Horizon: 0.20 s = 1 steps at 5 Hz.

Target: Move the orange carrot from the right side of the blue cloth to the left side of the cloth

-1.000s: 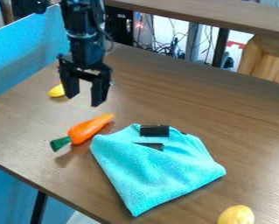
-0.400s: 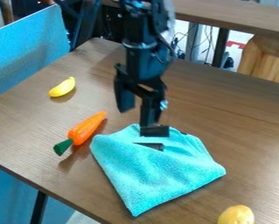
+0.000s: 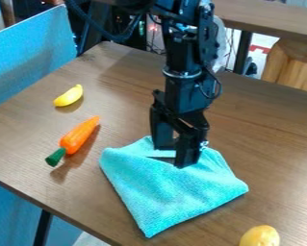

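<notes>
Claw (image 3: 174, 154) shifted from nr. the yellow toy banana (image 3: 69, 95) to the turquoise cloth (image 3: 181, 192), at its upper part; fingers spread, w/ a gap btwn. Cloth unmoved on table (image 3: 265, 129). Toy carrot (image 3: 78, 136) displaced slightly, farther from cloth. Judged: approach to cloth prob. near complete, grasp not yet made; claw–cloth contact can't be confirmed.

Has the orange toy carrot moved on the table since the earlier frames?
Yes. The carrot has shifted toward the picture's left, away from the blue cloth, which lies where it did; the gap between them is wider.
</notes>
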Tool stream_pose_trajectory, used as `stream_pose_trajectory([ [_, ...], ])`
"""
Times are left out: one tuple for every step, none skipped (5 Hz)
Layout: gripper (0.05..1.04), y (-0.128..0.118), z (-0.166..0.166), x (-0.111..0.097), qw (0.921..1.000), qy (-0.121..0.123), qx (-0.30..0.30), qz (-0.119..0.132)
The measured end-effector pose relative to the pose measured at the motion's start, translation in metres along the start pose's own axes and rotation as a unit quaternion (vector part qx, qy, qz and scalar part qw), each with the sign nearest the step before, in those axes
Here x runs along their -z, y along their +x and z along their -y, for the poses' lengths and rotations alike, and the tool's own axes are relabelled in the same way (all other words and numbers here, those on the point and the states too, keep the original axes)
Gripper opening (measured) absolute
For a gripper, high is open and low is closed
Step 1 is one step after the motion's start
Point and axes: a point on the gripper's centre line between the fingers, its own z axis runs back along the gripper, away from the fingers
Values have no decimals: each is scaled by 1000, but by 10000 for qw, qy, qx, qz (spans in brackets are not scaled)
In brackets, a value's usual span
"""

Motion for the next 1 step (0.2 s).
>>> stream_pose_trajectory([
  [1001, 7, 24, 2, 9997, -42, 240, 14],
])
